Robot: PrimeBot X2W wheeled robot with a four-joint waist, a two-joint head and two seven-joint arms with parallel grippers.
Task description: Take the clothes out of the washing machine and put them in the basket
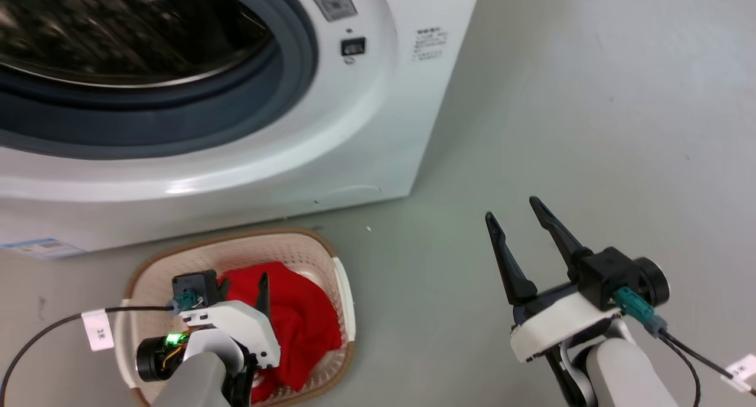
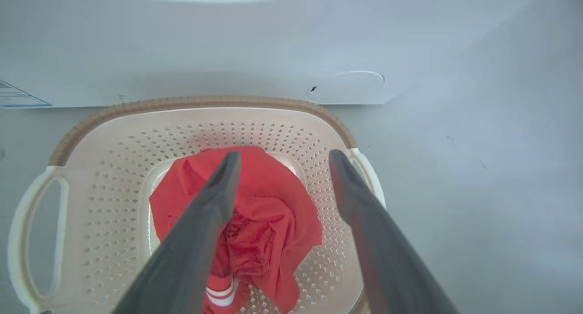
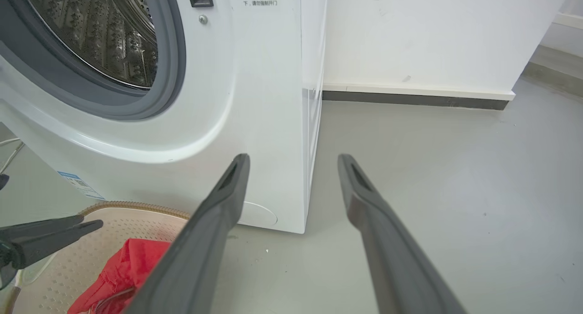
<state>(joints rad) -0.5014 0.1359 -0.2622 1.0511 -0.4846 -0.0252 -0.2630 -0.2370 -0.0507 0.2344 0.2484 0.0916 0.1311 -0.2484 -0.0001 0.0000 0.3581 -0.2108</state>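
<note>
The clothes point(image 2: 273, 200) lie heaped in the basket point(image 2: 104, 168), bright red fabric on top and a red piece with white stripes point(image 2: 221, 293) at the near edge. My left gripper point(image 2: 283, 155) hangs open just above the heap with nothing between its fingers; in the head view it point(image 1: 243, 286) is over the basket point(image 1: 307, 250) and the clothes point(image 1: 301, 318). The washing machine point(image 1: 331, 141) stands behind the basket, its porthole uncovered and bare steel drum point(image 3: 91, 31) showing. My right gripper point(image 1: 514, 209) stands open and empty over the floor to the right.
Grey floor point(image 1: 590, 129) spreads to the right of the washer. A white wall with a dark skirting point(image 3: 410, 97) runs behind. In the right wrist view the left gripper's fingers point(image 3: 45, 236) reach over the basket point(image 3: 114, 213) and the clothes point(image 3: 132, 268).
</note>
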